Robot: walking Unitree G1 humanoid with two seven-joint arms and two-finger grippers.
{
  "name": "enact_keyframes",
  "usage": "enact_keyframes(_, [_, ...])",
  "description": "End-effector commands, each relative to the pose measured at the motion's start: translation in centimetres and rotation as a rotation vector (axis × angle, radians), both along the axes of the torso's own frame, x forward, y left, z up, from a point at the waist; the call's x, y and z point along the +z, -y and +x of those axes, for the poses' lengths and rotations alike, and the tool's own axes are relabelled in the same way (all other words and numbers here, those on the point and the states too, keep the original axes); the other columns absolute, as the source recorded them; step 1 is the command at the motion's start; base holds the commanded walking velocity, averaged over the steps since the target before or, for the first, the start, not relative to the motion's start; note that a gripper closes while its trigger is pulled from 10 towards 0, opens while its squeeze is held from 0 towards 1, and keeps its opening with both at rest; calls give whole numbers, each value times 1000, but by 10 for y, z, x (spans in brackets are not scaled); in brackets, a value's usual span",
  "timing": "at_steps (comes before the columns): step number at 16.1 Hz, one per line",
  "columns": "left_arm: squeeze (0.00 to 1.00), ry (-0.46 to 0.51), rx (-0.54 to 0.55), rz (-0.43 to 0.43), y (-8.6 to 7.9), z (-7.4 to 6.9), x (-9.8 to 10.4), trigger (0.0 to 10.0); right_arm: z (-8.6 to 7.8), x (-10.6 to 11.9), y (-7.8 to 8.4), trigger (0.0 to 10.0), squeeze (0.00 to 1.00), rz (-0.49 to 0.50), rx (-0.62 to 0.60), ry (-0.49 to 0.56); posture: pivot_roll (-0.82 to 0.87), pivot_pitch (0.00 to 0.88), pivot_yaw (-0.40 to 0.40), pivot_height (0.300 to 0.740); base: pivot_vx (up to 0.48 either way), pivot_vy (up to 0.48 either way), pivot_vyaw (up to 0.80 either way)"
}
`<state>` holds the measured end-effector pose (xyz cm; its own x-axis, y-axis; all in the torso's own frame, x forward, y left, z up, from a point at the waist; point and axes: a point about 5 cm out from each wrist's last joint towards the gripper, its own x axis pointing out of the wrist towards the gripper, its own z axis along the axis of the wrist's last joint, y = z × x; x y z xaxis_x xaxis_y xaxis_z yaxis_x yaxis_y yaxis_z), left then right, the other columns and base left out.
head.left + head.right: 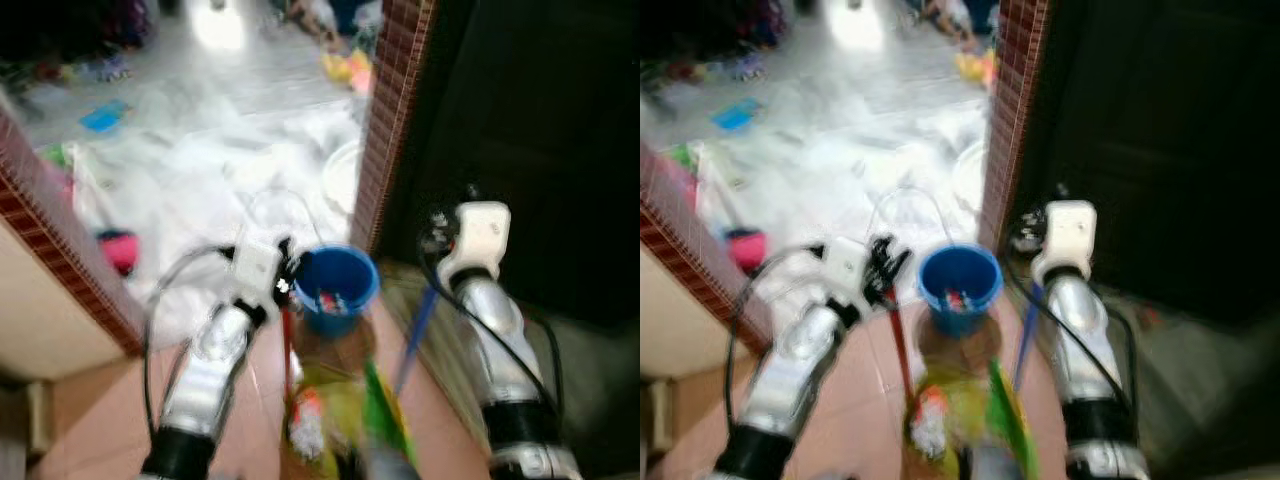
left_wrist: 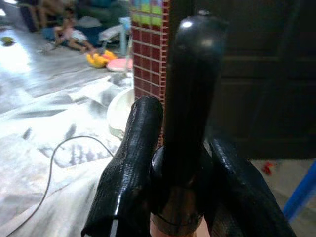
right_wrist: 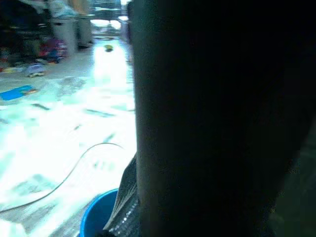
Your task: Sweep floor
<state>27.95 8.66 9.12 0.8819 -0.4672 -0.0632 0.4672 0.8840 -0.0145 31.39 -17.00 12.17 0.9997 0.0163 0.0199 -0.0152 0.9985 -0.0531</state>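
My left gripper (image 1: 285, 270) is shut on the top of a red broom handle (image 1: 288, 340). In the left wrist view, its black fingers (image 2: 133, 163) clamp the handle's black end cap (image 2: 192, 98). My right gripper (image 1: 433, 243) holds a blue handle (image 1: 415, 335) that slants down toward a blurred yellow-green thing (image 1: 340, 410) on the tiled floor between my arms. In the right wrist view a dark column blocks most of the picture. A blue bucket (image 1: 335, 285) with small items inside stands just ahead, between both grippers.
A brick pillar (image 1: 395, 110) rises right behind the bucket, with a dark door (image 1: 530, 120) to its right. A low brick wall (image 1: 60, 240) runs along the left. Beyond lie a grey cable (image 1: 280, 200), a white basin (image 1: 342, 175), a pink thing (image 1: 118, 250) and scattered toys.
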Motion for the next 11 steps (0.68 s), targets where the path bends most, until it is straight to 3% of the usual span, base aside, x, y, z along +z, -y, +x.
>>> enact_keyframes(1, [0, 33, 28, -21, -4, 3, 8, 10000, 2, 0, -7, 10000, 0, 16, 24, -12, -27, 0, 8, 740, 0, 0, 0])
enact_keyframes(6, [0, 0, 142, -21, -17, 9, 7, 10000, 2, 0, -7, 10000, 0, 17, 26, -22, -26, 0, 5, 740, 0, 0, 0])
enact_keyframes(8, [0, -47, 184, -75, -22, 11, 4, 10000, 3, -1, -6, 10000, 0, 29, 24, -31, -25, 0, 5, 740, 0, 0, 0])
enact_keyframes(11, [0, -129, 229, -138, -25, 12, -9, 10000, 6, -5, -15, 10000, 0, 185, 29, -85, -22, 0, 2, 740, 0, 0, 0])
